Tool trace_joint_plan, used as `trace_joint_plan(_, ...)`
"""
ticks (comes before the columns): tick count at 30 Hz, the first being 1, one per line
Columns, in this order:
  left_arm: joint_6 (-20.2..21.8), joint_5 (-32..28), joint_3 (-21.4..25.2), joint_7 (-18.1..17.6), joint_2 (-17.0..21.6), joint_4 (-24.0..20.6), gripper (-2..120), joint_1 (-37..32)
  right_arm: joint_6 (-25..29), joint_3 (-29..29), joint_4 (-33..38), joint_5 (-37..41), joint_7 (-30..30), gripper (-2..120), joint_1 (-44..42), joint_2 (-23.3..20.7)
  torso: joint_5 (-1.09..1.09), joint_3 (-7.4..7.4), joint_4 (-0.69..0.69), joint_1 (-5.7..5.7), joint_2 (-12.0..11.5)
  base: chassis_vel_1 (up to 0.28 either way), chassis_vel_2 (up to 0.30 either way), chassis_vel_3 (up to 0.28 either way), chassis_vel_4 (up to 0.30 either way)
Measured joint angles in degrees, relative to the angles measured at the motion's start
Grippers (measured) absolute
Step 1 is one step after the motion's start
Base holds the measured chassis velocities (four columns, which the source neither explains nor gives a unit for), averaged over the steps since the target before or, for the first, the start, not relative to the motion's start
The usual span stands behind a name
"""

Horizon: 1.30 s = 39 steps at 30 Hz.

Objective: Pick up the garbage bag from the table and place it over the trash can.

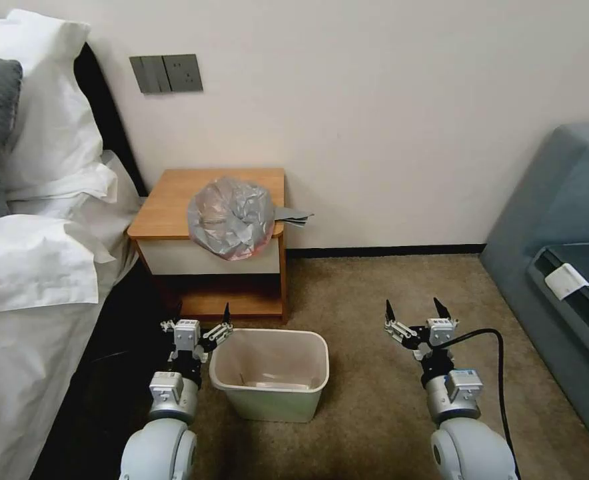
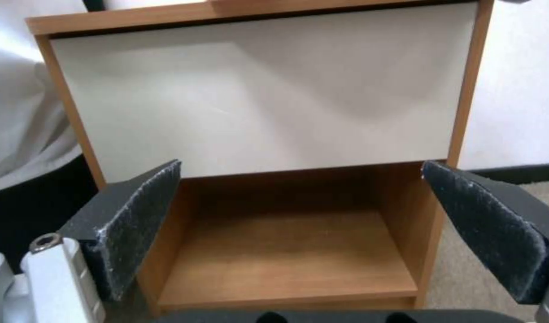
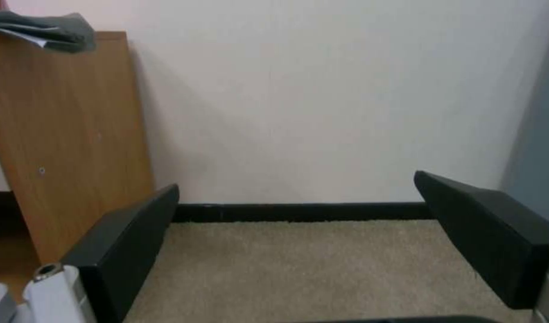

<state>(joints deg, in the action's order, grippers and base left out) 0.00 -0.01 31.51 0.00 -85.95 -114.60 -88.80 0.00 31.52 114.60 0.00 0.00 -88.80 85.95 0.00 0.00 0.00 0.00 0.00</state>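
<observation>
Bag untouched on the nightstand, both claws spread wide and empty

The garbage bag sits bunched on the table, overhanging its front right edge above the trash can; the left gripper hangs beside the can's rim and the right gripper well apart over carpet. Likely risks: thin plastic slipping from a shallow pinch, or the left arm nudging the bin as it rises

No text, label, brand, number or sign can be read anywhere. The grey wall plate above the table bears no legible marking. The white tag on the sofa looks blank.
</observation>
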Motion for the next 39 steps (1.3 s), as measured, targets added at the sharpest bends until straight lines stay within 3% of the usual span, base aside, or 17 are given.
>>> trace_joint_plan(39,0.0,-0.12,0.18,0.04,-0.01,-0.31,100,-0.17,-0.01,0.01,0.07,0.01,0.0,100,-0.09,0.0,0.0,0.0,-0.01,0.0,0.0,0.0,0.0,0.0,0.0)
